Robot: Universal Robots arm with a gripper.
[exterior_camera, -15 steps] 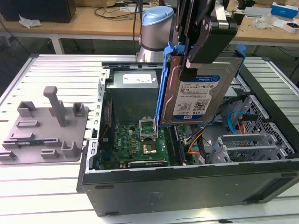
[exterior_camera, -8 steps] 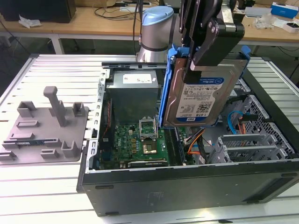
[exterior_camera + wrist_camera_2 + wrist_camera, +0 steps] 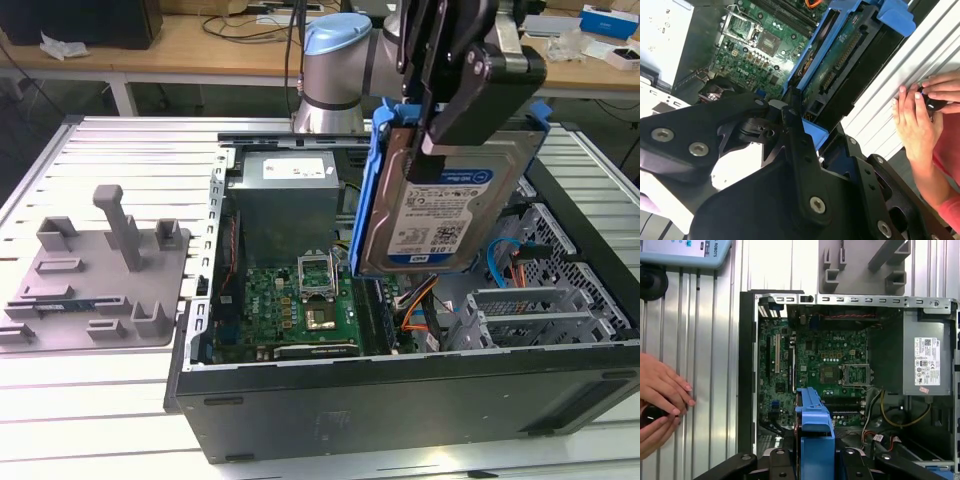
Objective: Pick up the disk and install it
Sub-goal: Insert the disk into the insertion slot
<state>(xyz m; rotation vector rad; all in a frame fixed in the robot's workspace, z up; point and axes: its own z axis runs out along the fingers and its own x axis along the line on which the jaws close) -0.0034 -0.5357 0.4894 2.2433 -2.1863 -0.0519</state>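
Observation:
My gripper (image 3: 441, 150) is shut on the disk (image 3: 432, 205), a silver hard drive with a white-and-blue label in a blue plastic bracket. The disk hangs on edge, tilted, above the open computer case (image 3: 400, 400), over its right-hand half in the exterior view. The second wrist view shows the disk (image 3: 839, 56) edge-on, with its green circuit side and blue bracket between my black fingers (image 3: 794, 131). In the first wrist view the blue bracket (image 3: 815, 427) sticks out from the gripper (image 3: 815, 462) above the motherboard (image 3: 815, 365).
Inside the case are the grey power supply (image 3: 292, 200), the motherboard (image 3: 290, 310), orange and blue cables (image 3: 500, 265) and a metal drive cage (image 3: 545, 310). A grey fixture plate (image 3: 100, 275) lies at the exterior view's left. A person's hands (image 3: 920, 112) rest on the ribbed table beside the case.

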